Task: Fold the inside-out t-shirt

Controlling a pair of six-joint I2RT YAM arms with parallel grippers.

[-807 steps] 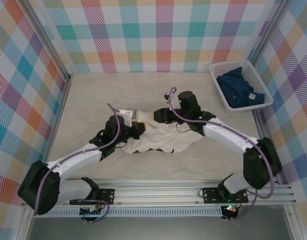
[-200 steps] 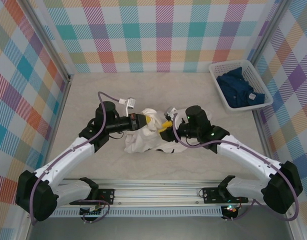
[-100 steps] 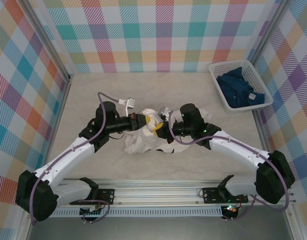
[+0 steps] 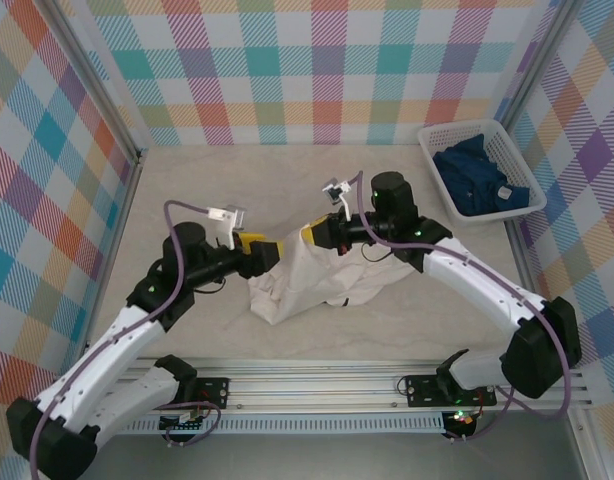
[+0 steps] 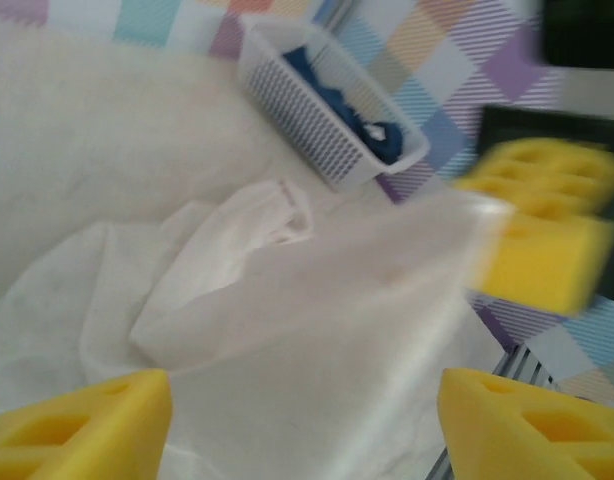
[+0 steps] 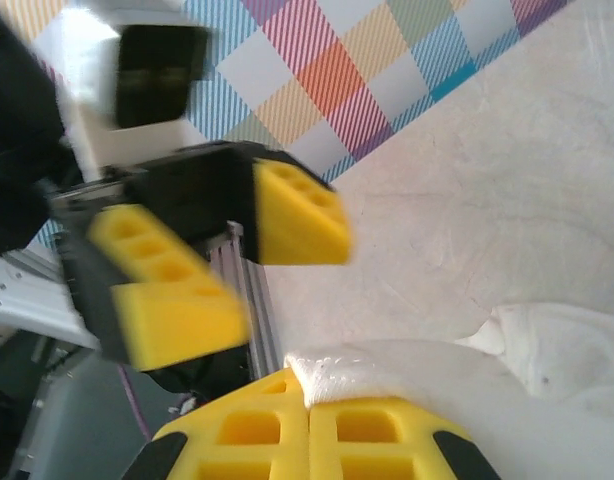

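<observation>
Right gripper (image 6: 307, 400): yellow pads pressed together, with a thin edge of white cloth pinched at their tip. It is clenched on the inside-out t-shirt (image 4: 322, 275). In the right wrist view the frame edge cuts off the pads below the tip, and the cloth runs out of frame at lower right.

Left gripper (image 5: 305, 385): released. Its two yellow fingers (image 5: 87, 420) stand wide apart at the bottom corners of the left wrist view, with only their tips in frame and nothing between them. The shirt lies beyond the gap. From overhead this gripper sits just beside the shirt's left edge; I cannot tell if it touches. The right wrist view shows it smeared by motion, jaws apart.

Shirt: near the middle of the table (image 4: 207, 190), between the two grippers. Its upper corner is raised to the right gripper and the rest drapes down to a rumpled heap on the surface. The left wrist view shows a taut sheet rising to the blurred right pads at the right, and behind it a folded, seamed edge that could be collar or sleeve; I cannot make out which. The right forearm covers part of the shirt's right side from overhead.

Far right corner: white mesh basket (image 4: 437, 178) holding a dark blue garment (image 4: 477, 175), well apart from the shirt.
</observation>
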